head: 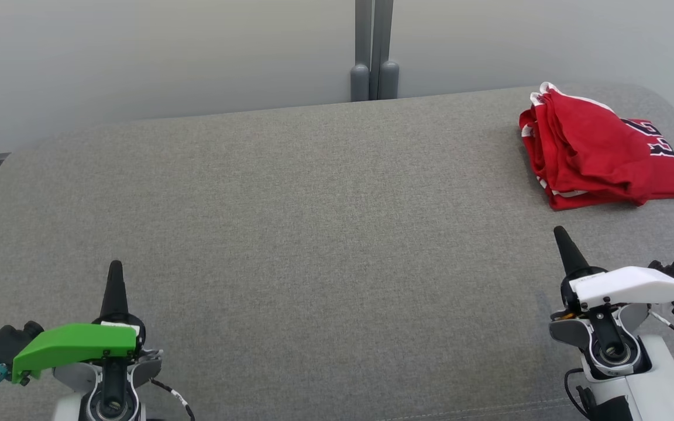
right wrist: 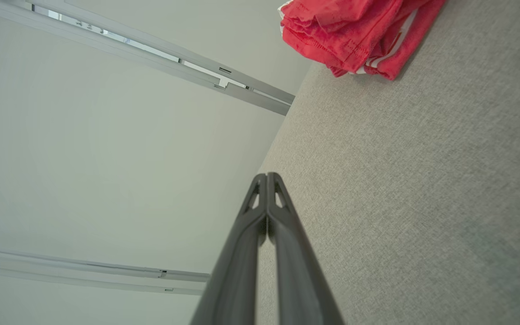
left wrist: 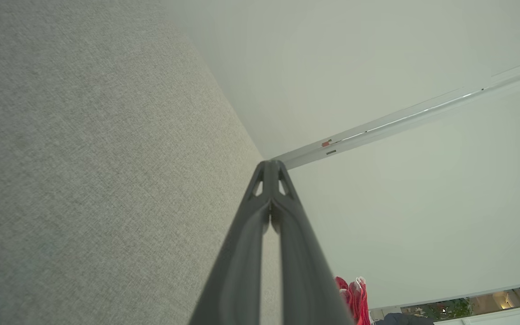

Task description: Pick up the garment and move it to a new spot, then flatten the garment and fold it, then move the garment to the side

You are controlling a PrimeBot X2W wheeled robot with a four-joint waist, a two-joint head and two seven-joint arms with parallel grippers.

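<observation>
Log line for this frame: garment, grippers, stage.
garment: red, folded, far right of grey surface | left gripper: shut, empty | right gripper: shut, empty, clear of garment | stage: apparently set aside

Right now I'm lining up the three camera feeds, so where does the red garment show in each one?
Head view: red garment at the upper right, on the far right of the grey fabric surface.
Left wrist view: red garment as a sliver at the bottom edge, just right of the left gripper.
Right wrist view: red garment at the top edge, right of centre.
Shared landmark: the grey fabric surface under it, in all three.
</observation>
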